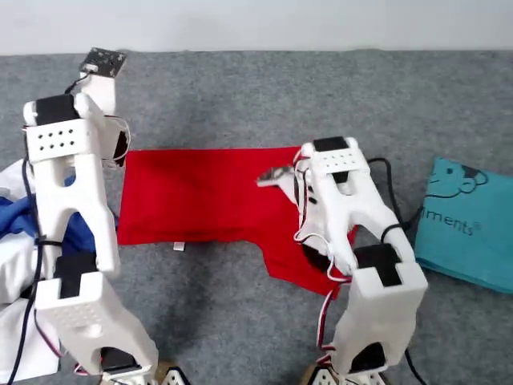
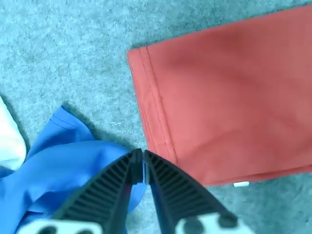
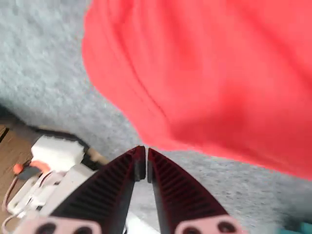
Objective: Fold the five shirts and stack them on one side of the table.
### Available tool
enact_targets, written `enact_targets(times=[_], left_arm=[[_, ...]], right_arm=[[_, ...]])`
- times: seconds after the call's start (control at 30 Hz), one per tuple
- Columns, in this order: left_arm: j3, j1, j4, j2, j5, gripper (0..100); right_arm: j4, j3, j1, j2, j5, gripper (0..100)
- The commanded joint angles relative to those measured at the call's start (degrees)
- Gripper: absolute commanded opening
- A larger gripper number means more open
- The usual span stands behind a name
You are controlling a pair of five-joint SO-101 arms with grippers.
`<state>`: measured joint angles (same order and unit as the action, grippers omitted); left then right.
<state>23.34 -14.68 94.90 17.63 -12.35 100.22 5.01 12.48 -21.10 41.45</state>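
Grey carpeted surface (image 1: 240, 88) carries four garments in the high view.

Red shirt (image 1: 200, 196) is the biggest item. It lies flat mid-surface between the two arms as a roughly rectangular panel, with one part running down under the right arm. A small white tag (image 1: 178, 246) sits at its near edge.

Teal shirt (image 1: 469, 224) lies flat on the right side, well apart from the red one, print facing up.

White shirt (image 1: 12, 321) is bunched at the left edge, partly under the left arm. Blue shirt (image 1: 16, 220) is crumpled on it, beside the red shirt's left edge.

Left pincer (image 2: 142, 168): jaws closed tip to tip, nothing between them. The tips sit over the blue shirt's (image 2: 58, 165) edge, just beside the red shirt's (image 2: 229, 97) stitched hem. A bit of white cloth (image 2: 9, 141) shows at the side.

Right pincer (image 3: 146, 165): jaws pinched together, a hairline gap at the tips, nothing held. It hangs over bare grey surface (image 3: 44, 63) just off the red shirt's (image 3: 219, 73) rounded edge. I can't tell if it touches the carpet.

A white arm base with cables (image 3: 53, 156) shows beyond it at the surface's edge.
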Motion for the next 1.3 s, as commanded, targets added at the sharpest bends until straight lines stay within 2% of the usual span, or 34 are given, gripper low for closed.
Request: enact_targets(times=[0.0,0.2,0.33,0.5,0.67,0.9,1.13,1.27], left_arm=[[2.6,-0.4,0.9,-4.4,0.9,1],[2.6,-0.4,1.0,-5.1,0.8,1],[2.6,-0.4,0.9,-6.3,0.8,1],[2.6,-0.2,0.7,-7.5,1.1,1],[2.6,-0.3,1.0,-7.5,1.1,1],[2.6,-0.1,1.8,-7.5,1.1,1],[2.6,0.0,1.6,-7.5,1.1,1],[2.6,0.0,1.6,-7.5,1.1,1]], right_arm=[[0.5,1.0,-2.4,-1.0,-0.2,0.9],[2.5,1.1,-3.6,0.6,-0.1,0.9],[1.8,0.8,-0.7,8.5,-0.5,0.9],[-4.6,1.2,5.6,11.8,-2.2,0.9],[-13.2,4.5,7.0,6.0,-6.2,0.9],[-9.5,7.6,7.2,2.5,-6.4,0.9],[-6.7,4.6,8.4,13.7,-6.4,0.9],[-11.7,2.1,12.4,17.0,-6.7,0.9]])
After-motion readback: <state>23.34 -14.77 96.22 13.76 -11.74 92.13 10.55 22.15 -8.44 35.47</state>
